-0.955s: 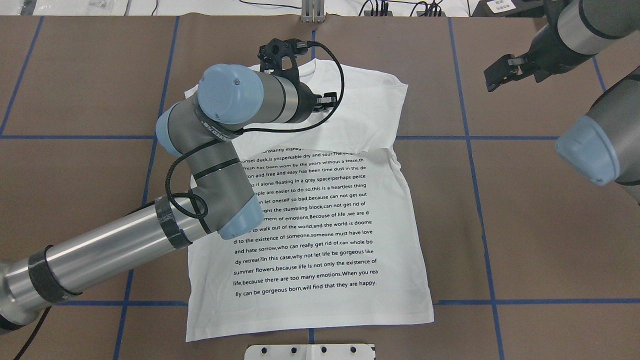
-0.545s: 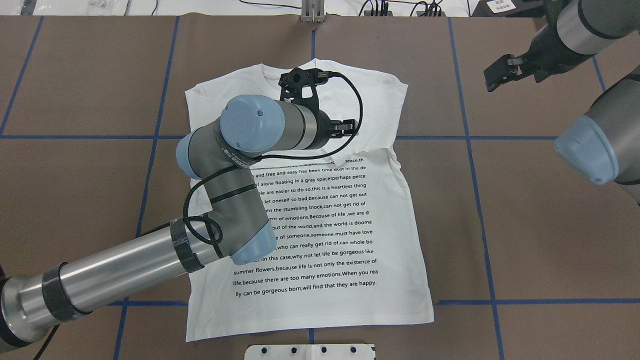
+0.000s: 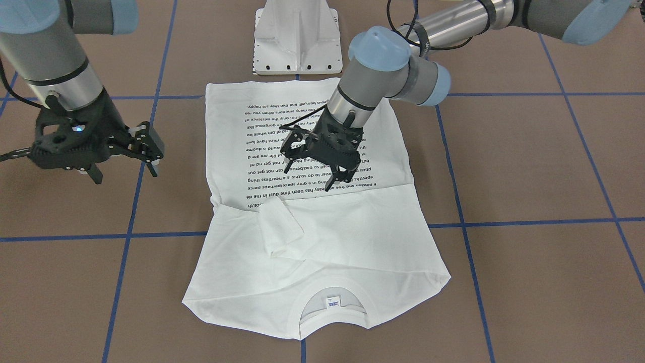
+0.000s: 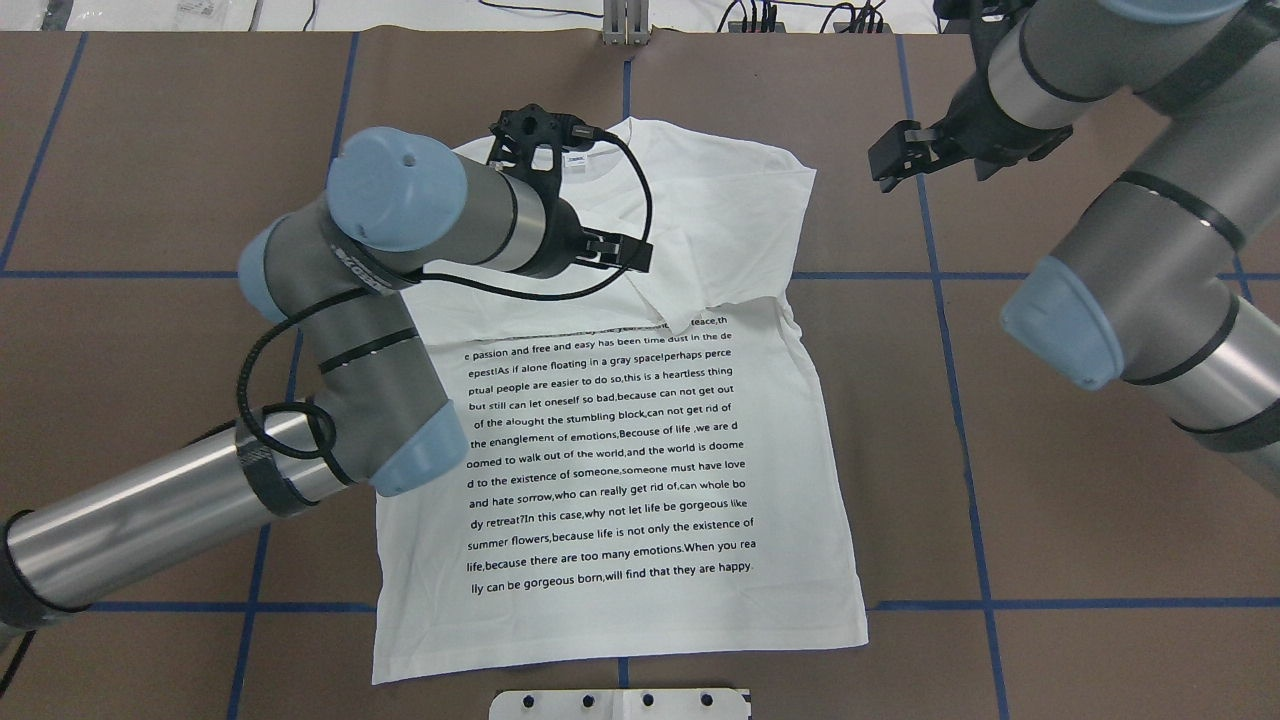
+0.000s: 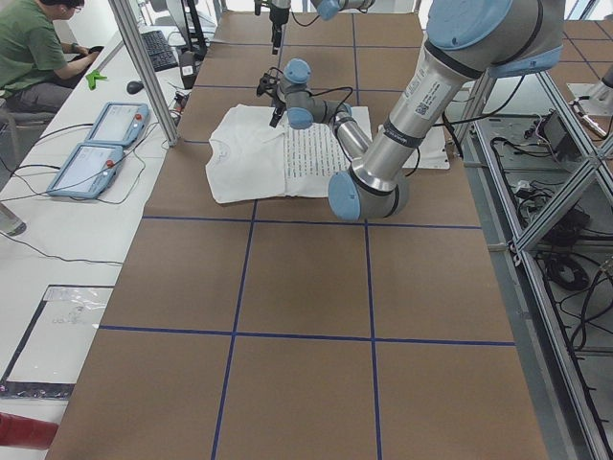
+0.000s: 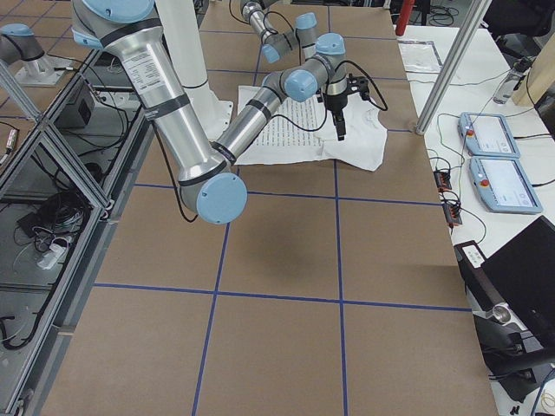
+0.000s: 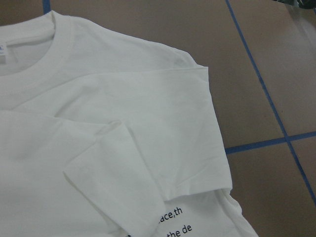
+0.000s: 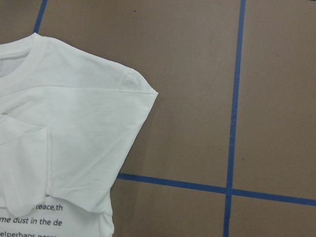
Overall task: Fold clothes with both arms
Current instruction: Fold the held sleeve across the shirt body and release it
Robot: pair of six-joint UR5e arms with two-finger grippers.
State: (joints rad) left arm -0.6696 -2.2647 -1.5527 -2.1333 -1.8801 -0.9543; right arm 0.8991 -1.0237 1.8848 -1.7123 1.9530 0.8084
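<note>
The white shirt [image 4: 620, 450] lies flat, print side up, on the brown table, with its collar and label [image 3: 332, 302] at the far edge from the robot. Both sleeves are folded in across the chest, and one cuff [image 3: 279, 227] lies over the top text lines. My left gripper [image 3: 310, 179] hangs open just above the chest, holding nothing. My right gripper [image 3: 123, 171] is open too, over bare table beside the shirt's shoulder [image 8: 143, 91]. The left wrist view shows the collar, shoulder and folded cuff [image 7: 113, 182] from above.
The white pedestal base [image 3: 297, 38] stands at the robot's edge behind the hem. Blue tape lines [image 4: 940, 300] grid the brown table. A seated person [image 5: 38, 48] and teach pendants [image 5: 96, 144] are on the side desk beyond the far edge.
The left gripper has swung left over the chest, away from the folded cuff, and has opened. The right arm has moved in towards the shirt's right shoulder.
</note>
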